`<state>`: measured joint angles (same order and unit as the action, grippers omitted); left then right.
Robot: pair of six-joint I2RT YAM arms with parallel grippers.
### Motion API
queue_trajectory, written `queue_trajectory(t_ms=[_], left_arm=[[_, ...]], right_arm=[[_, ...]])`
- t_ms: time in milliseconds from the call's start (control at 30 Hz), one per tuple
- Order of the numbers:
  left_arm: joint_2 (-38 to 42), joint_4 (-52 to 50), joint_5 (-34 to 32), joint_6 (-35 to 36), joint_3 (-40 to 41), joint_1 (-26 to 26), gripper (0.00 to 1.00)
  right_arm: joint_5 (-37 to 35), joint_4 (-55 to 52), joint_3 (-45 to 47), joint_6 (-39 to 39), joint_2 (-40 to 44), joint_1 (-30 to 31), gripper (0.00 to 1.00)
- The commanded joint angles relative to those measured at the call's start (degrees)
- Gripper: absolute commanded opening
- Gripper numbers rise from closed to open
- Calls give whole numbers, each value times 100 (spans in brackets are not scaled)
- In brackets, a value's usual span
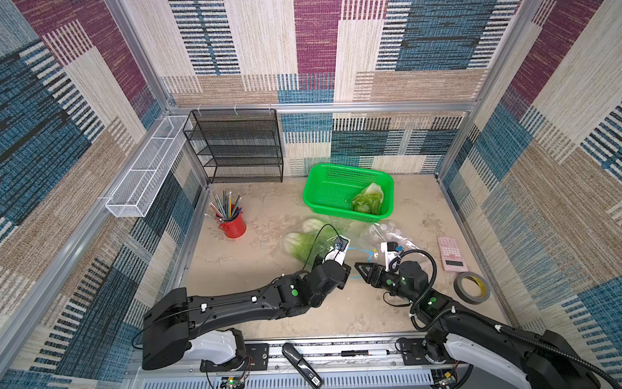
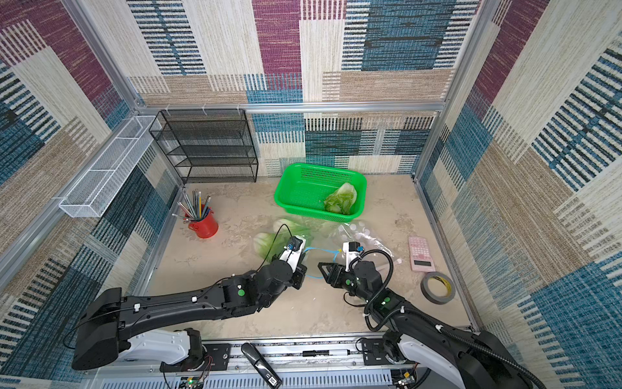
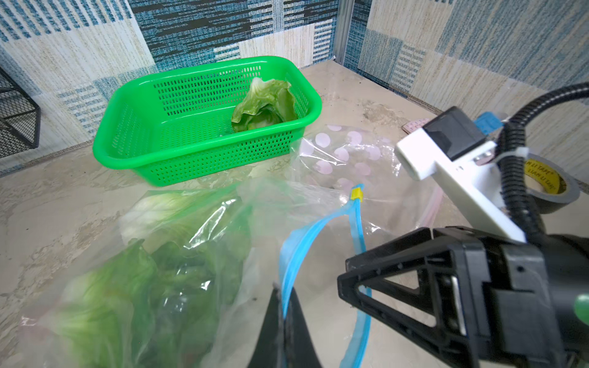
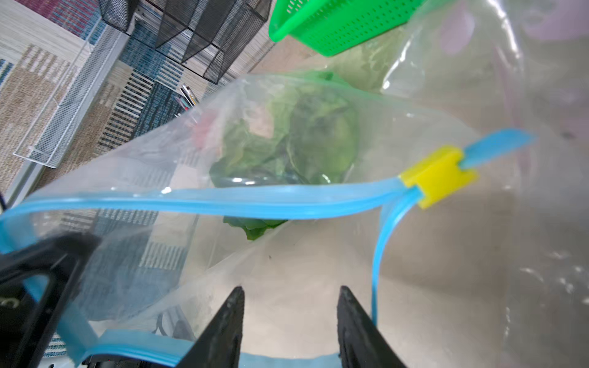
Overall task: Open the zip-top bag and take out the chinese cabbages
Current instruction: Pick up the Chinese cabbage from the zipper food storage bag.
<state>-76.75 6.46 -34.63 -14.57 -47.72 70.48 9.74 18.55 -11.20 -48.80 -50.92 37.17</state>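
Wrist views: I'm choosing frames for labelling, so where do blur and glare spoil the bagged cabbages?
Left wrist view: the green-leaved chinese cabbages inside the clear zip-top plastic bag are soft near the lens, under white glare streaks; the green perforated plastic basket is sharp. Right wrist view: everything is soft, the cabbages hazy behind film.
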Motion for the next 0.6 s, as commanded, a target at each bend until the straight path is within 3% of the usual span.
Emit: queue_trajectory(t_ms=[0, 200, 333, 567], left_arm=[[-158, 773, -554, 217, 119, 270, 0], [-430, 1893, -1288, 867, 311, 691, 0], [-651, 2485, -1318, 1188, 339, 783, 0], [-698, 2641, -1135, 1248, 403, 783, 0]], right_arm=[[-158, -413, 7, -161, 94, 10, 49], [-156, -843, -149, -61, 235, 3, 51], [-52, -626, -163, -64, 509, 10, 54], [-51, -782, -402, -101, 978, 3, 54]])
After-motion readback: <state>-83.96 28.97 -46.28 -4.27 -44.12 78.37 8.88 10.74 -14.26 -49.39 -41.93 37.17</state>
